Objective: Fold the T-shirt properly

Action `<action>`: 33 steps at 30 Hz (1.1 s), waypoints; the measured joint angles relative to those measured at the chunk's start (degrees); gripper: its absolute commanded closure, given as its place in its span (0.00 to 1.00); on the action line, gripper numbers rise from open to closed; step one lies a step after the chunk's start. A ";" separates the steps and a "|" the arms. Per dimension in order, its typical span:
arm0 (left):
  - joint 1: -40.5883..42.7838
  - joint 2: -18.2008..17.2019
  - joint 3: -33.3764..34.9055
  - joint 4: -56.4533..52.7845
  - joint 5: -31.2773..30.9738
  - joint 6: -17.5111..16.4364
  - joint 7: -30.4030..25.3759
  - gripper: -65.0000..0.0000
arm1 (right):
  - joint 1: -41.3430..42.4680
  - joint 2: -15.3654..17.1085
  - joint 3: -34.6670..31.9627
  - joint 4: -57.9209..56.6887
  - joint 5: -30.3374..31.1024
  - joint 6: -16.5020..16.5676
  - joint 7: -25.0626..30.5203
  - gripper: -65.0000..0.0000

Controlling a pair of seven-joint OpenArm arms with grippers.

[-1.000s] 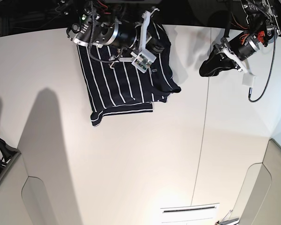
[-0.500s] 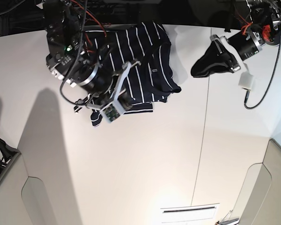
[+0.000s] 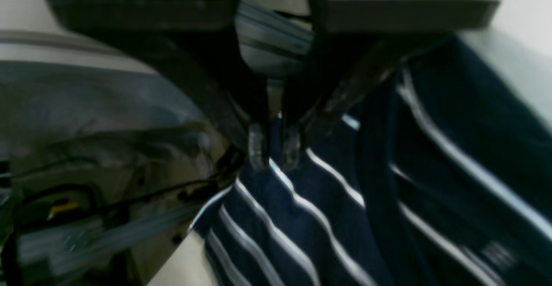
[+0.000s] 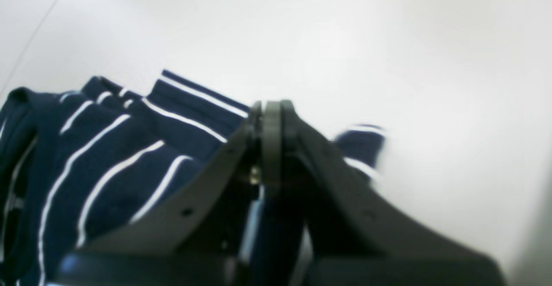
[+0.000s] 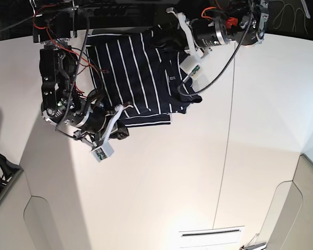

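Two grippers are at work on the T-shirt, which lies partly folded on the white counter toward its far left corner, as the base view shows it. The garment is roughly rectangular, with a bunched sleeve or hem spilling off its right side.

Right gripper: positioned at the near left corner of the cloth. Its own camera shows the jaws pressed together with no gap. Striped fabric sits on both sides of the closed fingers, and a small flap shows beyond them, but whether any cloth is pinched between them cannot be told.

Left gripper: positioned at the far edge of the garment, near the back edge of the counter. The fingertips stand nearly together, with only a narrow slit between them, directly over the striped cloth. Whether they grip a layer cannot be told; the view is blurred.

Assessment: the step in hand appears to be taking hold of opposite corners for a further fold. The next move calls for a confirmed pinch at both ends, then an even lift and carry so that the layers beneath stay undisturbed and the loose right-hand bunch is tucked in.
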State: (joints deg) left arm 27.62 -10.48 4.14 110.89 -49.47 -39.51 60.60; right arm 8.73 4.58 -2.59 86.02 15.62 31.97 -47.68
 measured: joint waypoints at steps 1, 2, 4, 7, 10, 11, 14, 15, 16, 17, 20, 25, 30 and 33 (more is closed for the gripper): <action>-0.39 0.00 0.94 -1.22 0.98 0.00 -0.28 0.92 | 0.57 -0.15 -0.02 -2.12 0.55 0.37 0.13 1.00; -0.68 0.02 1.60 -2.49 2.62 0.00 -1.14 0.92 | 0.83 -0.20 -0.02 -3.87 0.81 0.50 0.11 1.00; -1.49 0.17 2.21 -5.09 5.49 0.00 -2.97 0.92 | 0.96 0.04 -0.04 -6.16 1.03 0.63 0.11 1.00; -3.76 0.00 2.12 -8.20 8.02 0.00 -3.52 0.92 | 0.72 1.03 -0.04 -6.75 2.99 0.66 -1.07 1.00; -7.19 0.00 2.12 -9.46 9.81 0.00 -4.09 0.92 | 0.81 2.40 -0.04 -6.73 6.08 0.66 -2.62 1.00; -8.28 0.00 2.12 -9.86 11.17 -0.07 -5.01 0.92 | 0.79 2.93 -0.04 -6.75 6.47 0.66 -2.73 1.00; -11.34 0.07 2.16 -11.21 16.00 1.73 -8.04 0.92 | 0.79 4.31 -0.04 -6.73 8.33 0.87 -4.90 1.00; -12.44 0.09 2.16 -11.72 17.62 2.64 -8.87 0.92 | 0.79 4.90 0.00 -6.73 9.40 0.87 -6.03 1.00; -13.60 0.09 2.14 -12.33 18.69 3.26 -9.51 0.92 | 0.74 5.05 0.00 -6.73 10.56 0.87 -7.02 1.00; -14.86 0.04 2.16 -13.03 19.37 3.91 -9.88 0.92 | 0.48 5.38 0.00 -6.73 11.39 0.87 -7.04 1.00; -19.15 0.11 2.16 -15.69 21.73 4.24 -11.13 0.92 | -1.16 5.75 0.00 -5.62 12.94 0.87 -7.04 1.00; -25.97 0.15 2.16 -21.81 23.52 6.80 -12.50 0.92 | -6.60 5.73 0.04 -0.92 14.62 0.85 -6.86 1.00; -30.64 0.15 2.05 -26.71 23.87 7.37 -13.07 0.92 | -11.80 5.60 -0.02 5.57 15.30 1.07 -7.72 1.00; -30.80 0.15 2.05 -26.80 23.85 7.37 -13.07 0.92 | -12.41 5.57 -0.04 8.02 15.37 1.07 -7.87 1.00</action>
State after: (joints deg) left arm -3.18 -10.33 6.20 84.09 -25.63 -32.14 47.53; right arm -3.68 10.15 -2.63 94.04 30.98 33.04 -55.55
